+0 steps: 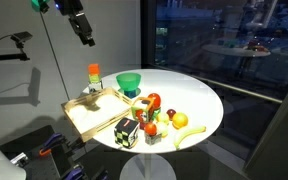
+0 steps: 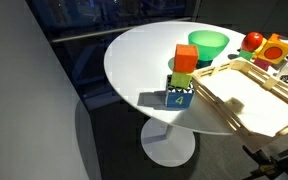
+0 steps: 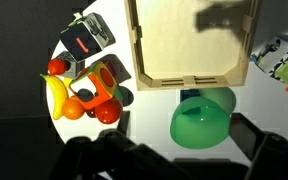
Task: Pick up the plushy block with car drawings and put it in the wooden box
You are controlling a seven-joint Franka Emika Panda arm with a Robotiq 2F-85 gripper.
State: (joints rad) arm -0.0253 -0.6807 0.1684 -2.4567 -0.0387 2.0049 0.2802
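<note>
Your pincer (image 1: pixel 87 40) hangs high above the white table (image 1: pixel 199 95), its dark fingers (image 3: pixel 92 160) spread wide in the wrist view with nothing between them. Below it lies the wooden box (image 3: pixel 189 40), with nothing in it. The plushy block with car drawings (image 3: pixel 96 85) sits well apart from the pincer, past the box's corner. It is hemmed in there, with the black-and-white cube (image 3: pixel 84 40) just beside it, a red fruit (image 3: pixel 107 112) and an orange (image 3: pixel 74 110) crowding close, and a banana (image 3: pixel 56 95) beyond. If you come down carelessly, I judge a finger will strike fruit and roll it off the edge, or you'll close on the wrong cube. The block is soft, so a shallow pinch may squash it and slip. On the carry, mind the green bowl (image 3: pixel 202 118) against the box's wall and the stacked blocks (image 2: pixel 182 72) near its corner, since a low pass could topple them
</note>
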